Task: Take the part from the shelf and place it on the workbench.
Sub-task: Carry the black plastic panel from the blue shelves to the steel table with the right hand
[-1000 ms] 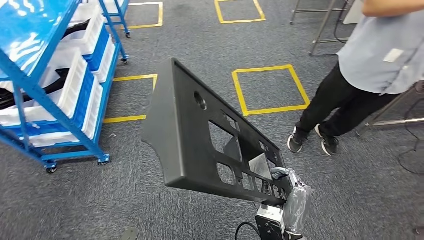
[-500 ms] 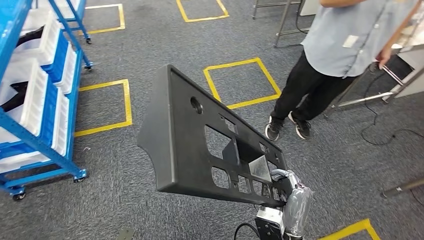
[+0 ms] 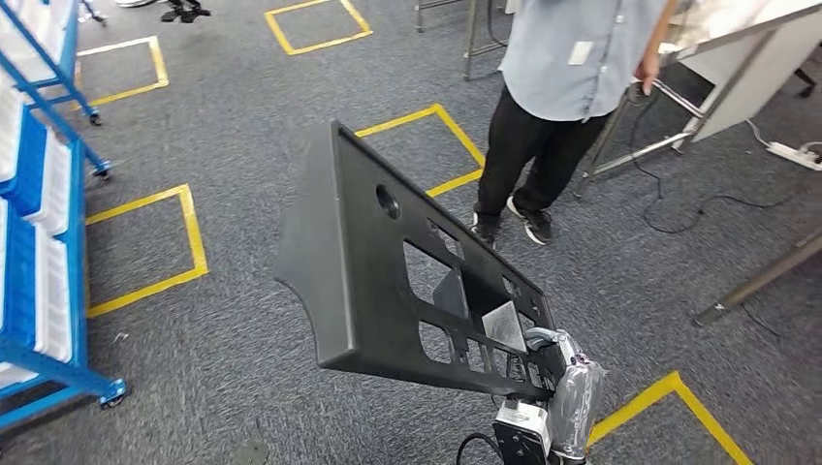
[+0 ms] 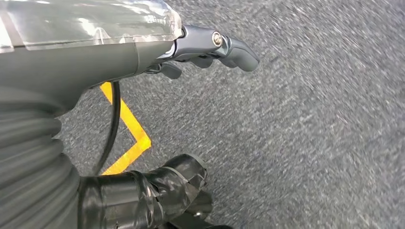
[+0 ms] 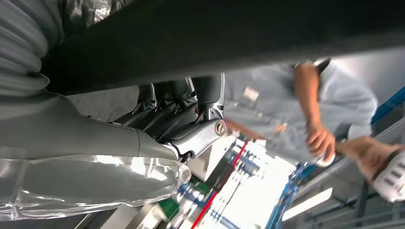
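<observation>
Right robot hand (image 3: pixel 567 373) grips part (image 3: pixel 388 271), person (image 5: pixel 305 105) nearby

The right hand (image 3: pixel 567 373) rises at the lower edge of the head view, its wrapped grey cover upright, and grips the lower corner of the black part (image 3: pixel 388 262). Its dark fingers (image 5: pixel 191 102) hook through the openings along the part's edge, thumb pressed beneath. The left hand (image 4: pixel 200 50) hangs over the carpet, well apart from the part, fingers stretched out, holding nothing.
</observation>
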{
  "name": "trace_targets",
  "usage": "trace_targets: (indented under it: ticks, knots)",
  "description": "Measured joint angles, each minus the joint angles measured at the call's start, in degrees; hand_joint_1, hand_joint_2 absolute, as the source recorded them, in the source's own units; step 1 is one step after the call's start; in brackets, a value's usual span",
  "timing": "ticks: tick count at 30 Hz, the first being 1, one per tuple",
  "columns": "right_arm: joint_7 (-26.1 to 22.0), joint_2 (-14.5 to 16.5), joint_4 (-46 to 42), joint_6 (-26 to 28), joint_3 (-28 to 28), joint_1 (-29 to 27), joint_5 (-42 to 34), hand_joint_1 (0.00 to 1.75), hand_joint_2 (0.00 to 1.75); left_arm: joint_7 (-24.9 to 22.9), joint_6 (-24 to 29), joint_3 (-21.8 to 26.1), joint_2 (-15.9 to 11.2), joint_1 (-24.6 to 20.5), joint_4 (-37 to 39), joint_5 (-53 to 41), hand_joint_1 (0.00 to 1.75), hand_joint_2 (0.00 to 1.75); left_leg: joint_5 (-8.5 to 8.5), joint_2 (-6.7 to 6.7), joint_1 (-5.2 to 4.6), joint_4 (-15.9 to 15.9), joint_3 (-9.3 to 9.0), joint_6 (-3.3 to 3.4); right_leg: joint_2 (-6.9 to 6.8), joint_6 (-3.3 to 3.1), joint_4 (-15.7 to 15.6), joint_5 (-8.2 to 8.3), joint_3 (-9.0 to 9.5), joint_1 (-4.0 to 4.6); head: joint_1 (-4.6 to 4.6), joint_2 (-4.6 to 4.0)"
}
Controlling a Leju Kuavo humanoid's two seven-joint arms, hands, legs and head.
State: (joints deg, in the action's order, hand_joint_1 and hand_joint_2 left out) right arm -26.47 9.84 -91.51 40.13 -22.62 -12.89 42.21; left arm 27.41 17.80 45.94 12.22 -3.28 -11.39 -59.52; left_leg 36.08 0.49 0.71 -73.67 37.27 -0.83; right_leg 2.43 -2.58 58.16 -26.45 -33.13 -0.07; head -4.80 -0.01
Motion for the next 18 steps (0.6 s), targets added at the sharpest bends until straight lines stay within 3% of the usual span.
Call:
trace_targets:
  ticks: [2, 4, 6, 8, 10, 12, 14, 15, 16, 18]
  knots:
    - [0.0, 0.0, 0.1, 0.0, 0.0, 0.0, 0.0, 1.75, 1.75, 0.0, 0.0, 0.0, 0.0, 0.0, 0.0, 0.0, 0.0, 1.75, -4.41, -0.85, 0.04, 6.0, -2.19, 0.21, 1.74, 0.19, 0.5, -0.21, 0.0, -0.07, 0.0, 0.01]
    - [0.0, 0.0, 0.2, 0.0, 0.0, 0.0, 0.0, 1.75, 1.75, 0.0, 0.0, 0.0, 0.0, -0.1, 0.0, 0.0, 0.0, 1.75, -7.32, -3.7, 0.18, 13.0, -4.97, 0.55, 3.12, 0.64, 1.1, -0.46, -0.3, -0.11, -0.01, 0.01]
    - [0.0, 0.0, 0.2, 0.0, 0.0, 0.0, 0.0, 1.75, 1.75, 0.0, 0.0, 0.0, -0.1, -0.2, 0.0, 0.0, 0.0, 1.75, -7.54, -5.2, 0.12, 15.1, -5.77, 0.94, 4.2, 1.28, 1.3, -0.42, -0.79, -0.23, -0.02, 0.01]
    - [0.0, 0.0, 0.2, 0.0, 0.0, -0.1, 0.0, 1.75, 1.75, 0.0, 0.0, 0.0, -0.1, -0.2, 0.0, 0.1, 0.0, 1.75, -7.93, -3.95, 0.09, 15.5, -5.96, 1.59, 4.71, 2.01, 1.3, -0.28, -1.12, -0.36, -0.02, 0.01]
    - [0.0, 0.0, 0.2, 0.0, 0.0, -0.1, 0.0, 1.75, 1.75, 0.0, 0.0, 0.1, -0.1, -0.2, 0.0, 0.1, 0.0, 1.75, -8.33, -2.51, 0.26, 16.1, -6.16, 2.41, 2.16, 2.61, 3.4, -1.73, -2.14, -0.24, -0.14, 0.0]
    - [0.0, 0.0, 0.2, 0.0, 0.0, 0.0, 0.0, 1.75, 1.75, 0.0, 0.0, 0.1, -0.1, -0.1, 0.0, 0.1, 0.0, 1.75, -8.39, -0.99, 0.23, 16.3, -6.19, 2.84, -1.07, 3.09, 9.8, -5.35, -5.16, -0.24, -0.25, -0.01]
    - [0.0, -0.1, 0.3, 0.0, 0.0, 0.1, 0.0, 1.75, 1.75, 0.0, 0.0, 0.1, -0.1, 0.1, 0.0, 0.0, 0.0, 1.75, -8.25, 0.67, 0.18, 16.2, -6.17, 2.86, -1.9, 3.45, 16.3, -7.8, -8.39, -0.47, -0.25, -0.01]
    - [0.0, -0.1, 0.3, 0.0, 0.0, 0.0, 0.0, 1.75, 1.75, 0.0, -0.1, 0.1, -0.1, 0.1, 0.0, 0.0, 0.0, 1.75, -8.14, 1.5, 0.17, 16.2, -6.21, 2.81, -2.08, 3.55, 16.9, -7.44, -8.71, -0.57, -0.25, 0.0]
    - [0.0, -0.1, 0.3, 0.0, 0.0, 0.0, 0.1, 1.75, 1.75, 0.0, -0.1, 0.1, -0.1, 0.1, 0.0, 0.0, 0.0, 1.75, -8.03, 2.26, 0.18, 16.2, -6.31, 2.73, -2.36, 3.57, 15.2, -6.03, -7.79, -0.64, -0.25, 0.01]
    - [0.0, -0.1, 0.3, 0.0, 0.0, 0.0, 0.3, 1.75, 1.75, 0.0, -0.1, 0.1, -0.1, 0.0, 0.0, -0.1, 0.0, 1.75, -7.7, 3.51, 0.13, 16.2, -6.72, 2.44, -4.37, 3.25, 7.1, -2.41, -3.44, -0.48, -0.25, 0.01]
